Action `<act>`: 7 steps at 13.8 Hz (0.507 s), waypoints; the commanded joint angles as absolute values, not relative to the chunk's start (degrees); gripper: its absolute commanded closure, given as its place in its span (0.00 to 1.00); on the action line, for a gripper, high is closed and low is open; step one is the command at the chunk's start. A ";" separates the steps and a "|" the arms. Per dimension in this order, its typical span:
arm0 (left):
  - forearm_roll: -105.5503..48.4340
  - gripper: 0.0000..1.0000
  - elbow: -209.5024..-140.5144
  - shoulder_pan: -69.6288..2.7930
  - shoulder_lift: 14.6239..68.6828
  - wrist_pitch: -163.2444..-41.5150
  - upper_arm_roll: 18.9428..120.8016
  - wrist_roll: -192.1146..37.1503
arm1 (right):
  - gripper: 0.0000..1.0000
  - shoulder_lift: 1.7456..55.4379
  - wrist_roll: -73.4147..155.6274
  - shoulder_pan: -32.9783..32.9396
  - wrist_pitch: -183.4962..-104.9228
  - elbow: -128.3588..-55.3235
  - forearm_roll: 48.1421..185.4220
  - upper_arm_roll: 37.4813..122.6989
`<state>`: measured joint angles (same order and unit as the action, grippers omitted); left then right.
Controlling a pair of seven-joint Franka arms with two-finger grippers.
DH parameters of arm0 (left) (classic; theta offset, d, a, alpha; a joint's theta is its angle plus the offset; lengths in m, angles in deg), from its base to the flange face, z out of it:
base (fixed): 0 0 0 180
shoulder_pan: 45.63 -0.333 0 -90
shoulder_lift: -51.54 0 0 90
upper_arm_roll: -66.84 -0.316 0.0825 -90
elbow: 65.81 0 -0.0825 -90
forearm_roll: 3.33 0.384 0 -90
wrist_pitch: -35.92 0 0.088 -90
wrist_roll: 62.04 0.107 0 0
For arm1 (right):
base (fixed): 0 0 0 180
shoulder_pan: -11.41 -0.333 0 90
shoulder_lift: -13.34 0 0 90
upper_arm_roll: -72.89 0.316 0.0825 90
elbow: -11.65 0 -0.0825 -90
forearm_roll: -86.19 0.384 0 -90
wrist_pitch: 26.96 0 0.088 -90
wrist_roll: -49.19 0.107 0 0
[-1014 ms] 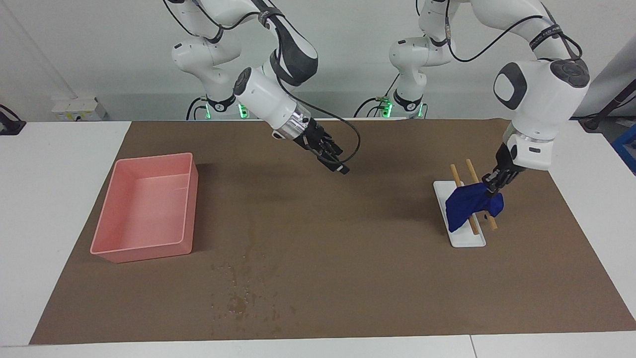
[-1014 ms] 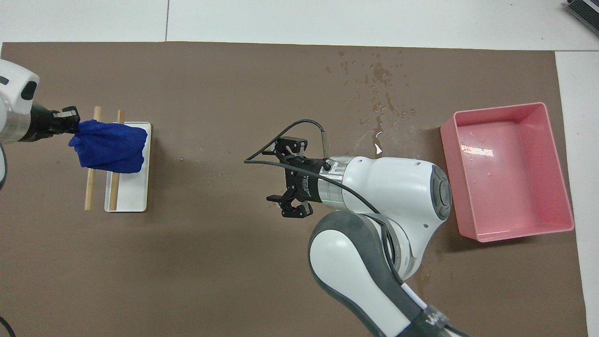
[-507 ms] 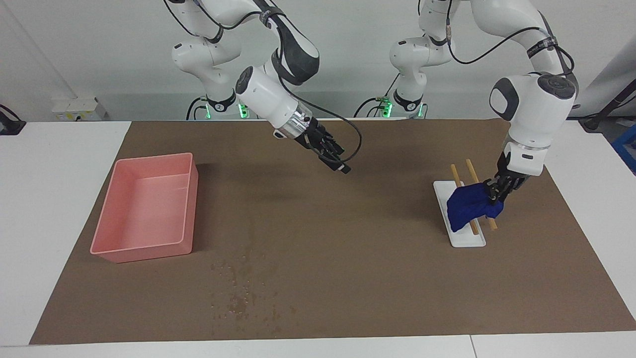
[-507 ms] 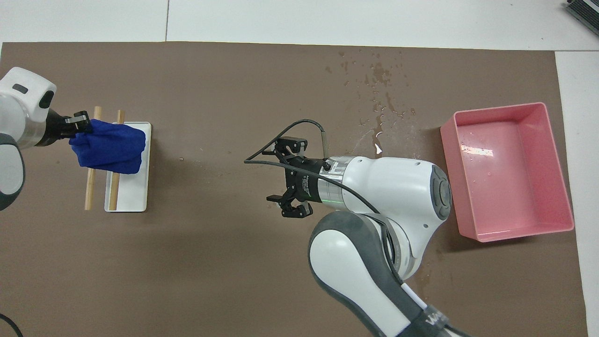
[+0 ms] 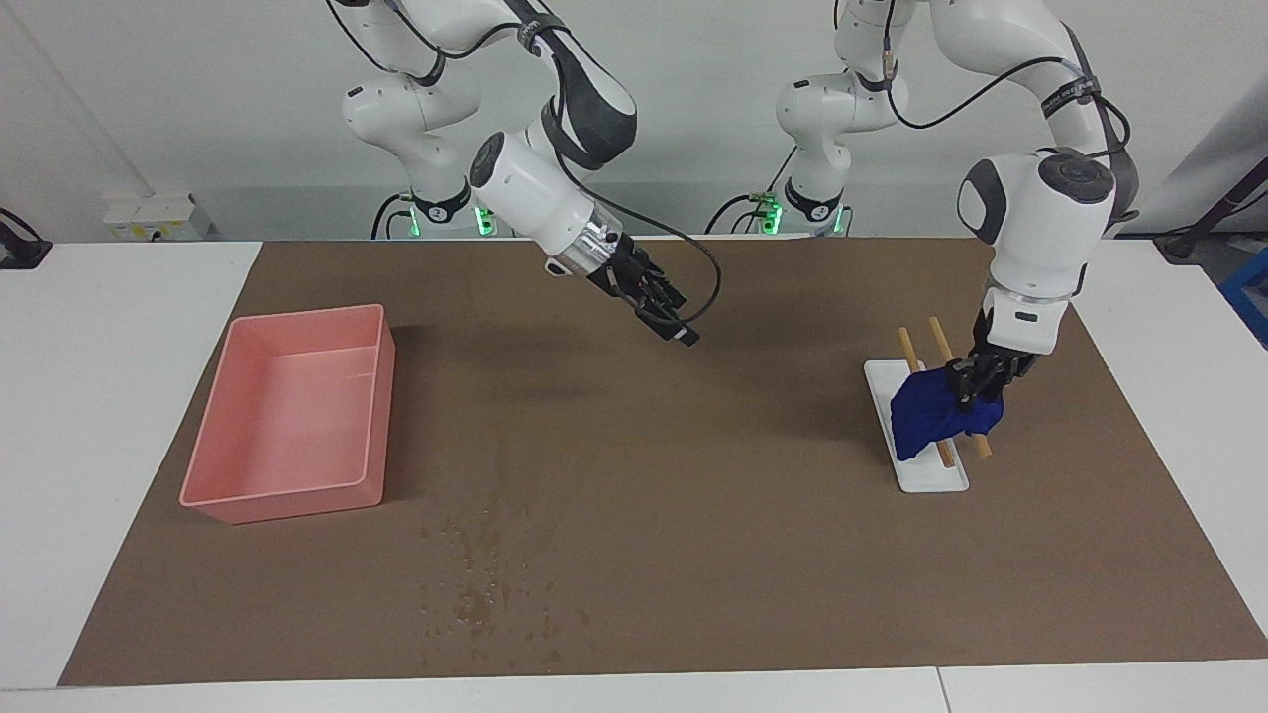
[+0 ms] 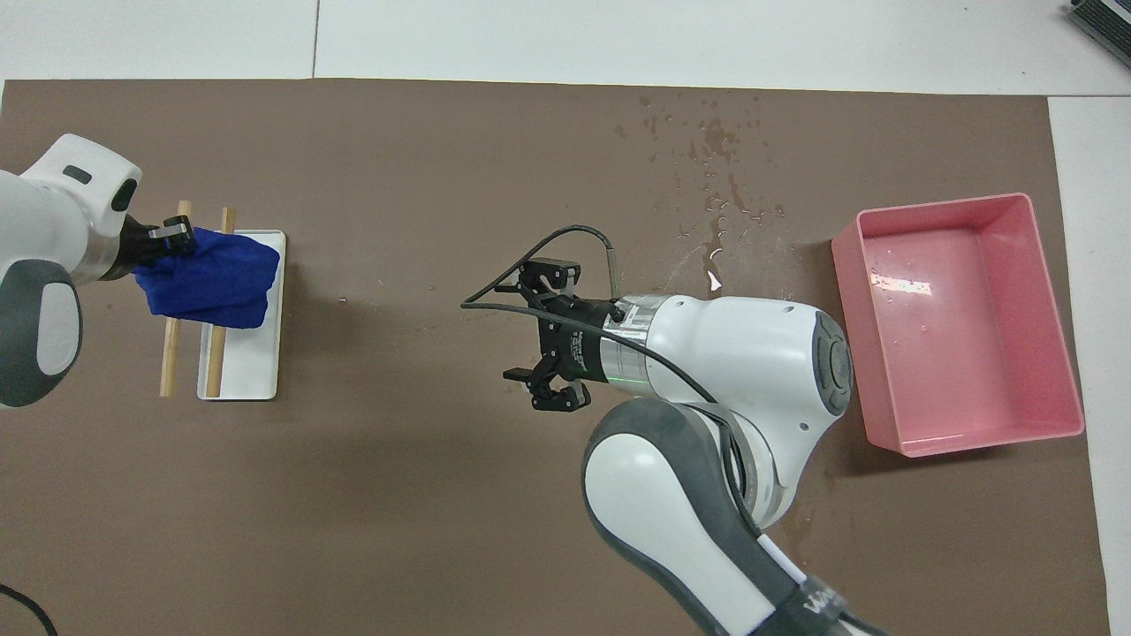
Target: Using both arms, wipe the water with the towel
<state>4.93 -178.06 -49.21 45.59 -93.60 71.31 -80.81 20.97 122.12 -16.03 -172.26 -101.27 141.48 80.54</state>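
The water [image 5: 485, 584] lies on bare brown mat [image 5: 693, 555], open to approach from 12 and 3 o'clock. At its 10 o'clock the pink tray [image 5: 287, 416] stands with raised walls. Toward the left arm's end, white plate [image 5: 931, 475], chopsticks [image 5: 906, 347] and towel [image 5: 926, 416] block the way.
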 commanded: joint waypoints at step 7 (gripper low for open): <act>7.48 1.00 -180.69 -48.71 47.50 -94.43 70.89 -81.90 | 0.00 20.90 122.49 -16.37 -173.83 -101.56 142.88 80.62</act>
<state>6.04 -179.35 -49.06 46.51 -94.48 71.31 -80.82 20.97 122.12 -16.03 -172.26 -101.27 141.48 80.54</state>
